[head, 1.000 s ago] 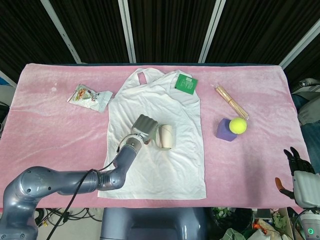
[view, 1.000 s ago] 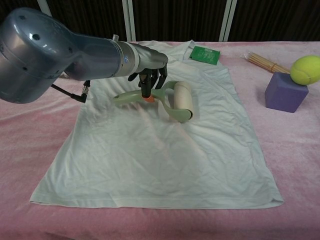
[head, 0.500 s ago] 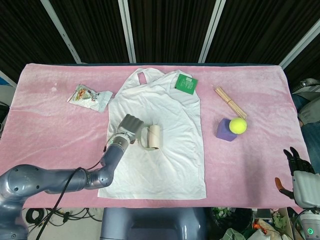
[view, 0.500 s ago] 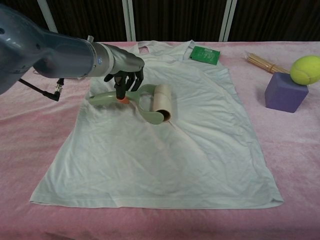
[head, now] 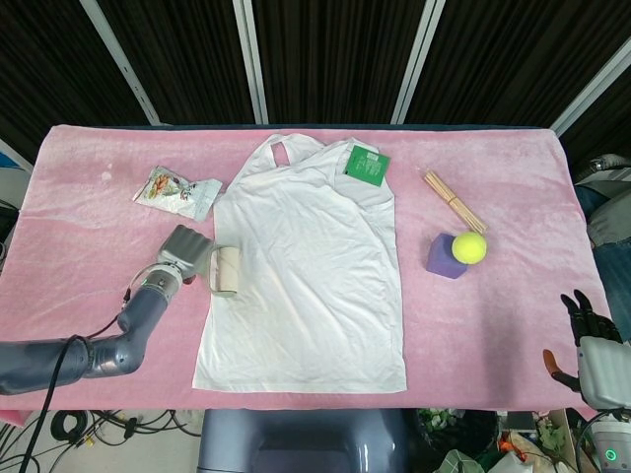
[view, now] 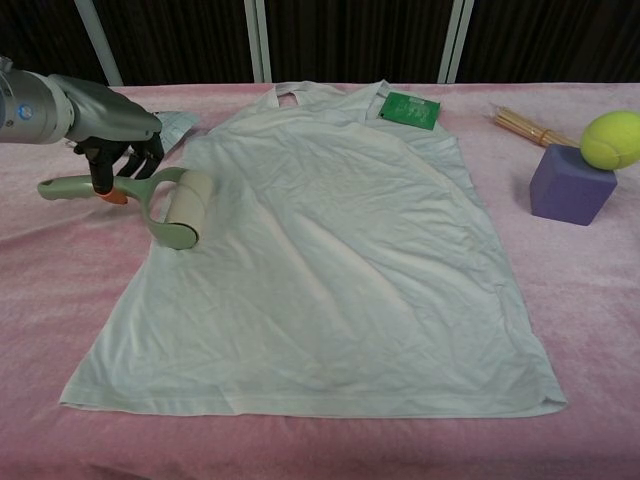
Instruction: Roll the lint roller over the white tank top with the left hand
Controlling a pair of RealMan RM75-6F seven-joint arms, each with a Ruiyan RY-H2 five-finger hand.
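Left robot hand [view: 118, 140] is clamped on the handle of the lint roller [view: 182, 208]; its drum sits at the left edge of the white tank top [head: 306, 266] — a stroke looks finished, with lower fabric perhaps left. Right robot hand [head: 590, 330] hangs off the bench, fingers apart.

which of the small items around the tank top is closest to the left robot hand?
The snack packet, lying just beyond the left robot hand off the top's left side. The green packet, wooden sticks, tennis ball and purple block all sit further right.
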